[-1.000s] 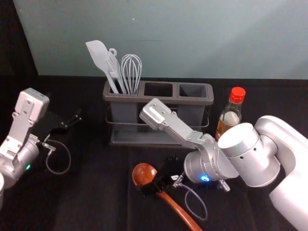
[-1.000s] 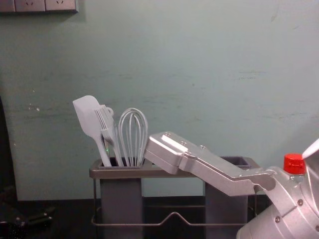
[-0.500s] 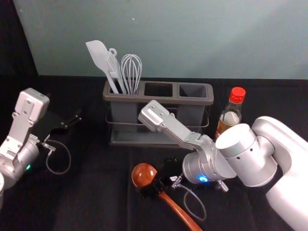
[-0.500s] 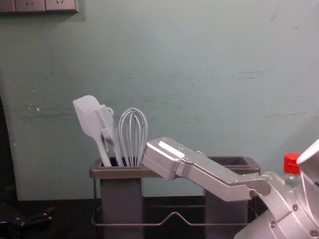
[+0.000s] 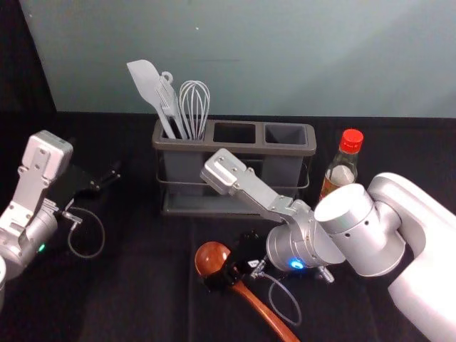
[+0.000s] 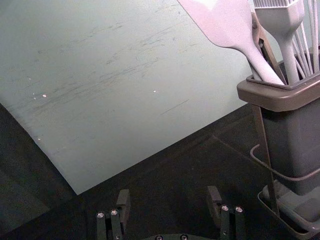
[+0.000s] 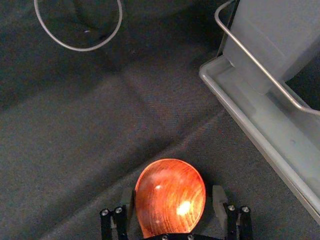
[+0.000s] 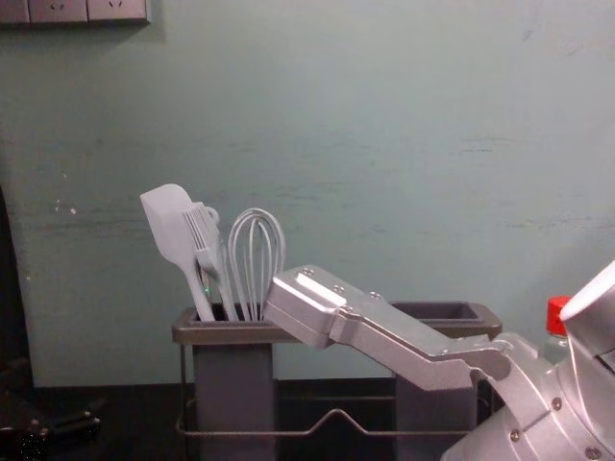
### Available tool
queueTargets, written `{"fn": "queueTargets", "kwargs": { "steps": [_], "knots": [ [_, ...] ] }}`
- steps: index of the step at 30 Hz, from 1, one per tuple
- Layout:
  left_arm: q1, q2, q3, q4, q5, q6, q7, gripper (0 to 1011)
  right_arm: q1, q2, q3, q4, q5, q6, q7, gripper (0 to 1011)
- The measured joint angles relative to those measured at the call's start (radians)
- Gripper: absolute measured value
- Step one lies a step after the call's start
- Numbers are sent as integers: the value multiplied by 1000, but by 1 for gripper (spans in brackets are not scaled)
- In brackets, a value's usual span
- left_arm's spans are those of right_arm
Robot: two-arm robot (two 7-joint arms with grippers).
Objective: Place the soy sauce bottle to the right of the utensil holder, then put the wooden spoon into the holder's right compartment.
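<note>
In the head view my right gripper (image 5: 228, 274) is low over the wooden spoon (image 5: 258, 308), at its bowl. The right wrist view has this gripper (image 7: 173, 197) open, the spoon's bowl (image 7: 171, 197) between its fingers, with a gap on one side. The grey utensil holder (image 5: 235, 148) stands behind; its right compartment (image 5: 286, 134) has nothing in it. The red-capped soy sauce bottle (image 5: 340, 171) is upright to the holder's right, partly behind my right arm. My left gripper (image 5: 110, 178) is idle at the left, open in its wrist view (image 6: 167, 200).
A white spatula (image 5: 146, 82), a brush and a whisk (image 5: 194, 107) stand in the holder's left compartment. The holder's wire rail (image 8: 336, 415) runs along its front. My right forearm (image 5: 367, 228) extends in from the right, close in front of the bottle.
My right arm has shifted slightly leftward, its gripper staying around the spoon's bowl. The spoon, bottle, holder and left arm have not visibly moved.
</note>
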Motion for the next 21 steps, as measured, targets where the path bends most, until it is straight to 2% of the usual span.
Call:
{"fn": "queueTargets", "kwargs": {
  "steps": [9, 17, 21],
  "knots": [
    [0, 0, 0, 0, 0, 0, 0, 1005, 1, 1, -1, 0, 2, 5, 0, 998],
    [0, 0, 0, 0, 0, 0, 0, 1005, 2, 2, -1, -1, 5, 7, -1, 839],
    [0, 0, 0, 0, 0, 0, 0, 1005, 2, 2, -2, -1, 5, 8, -2, 837]
  ]
}}
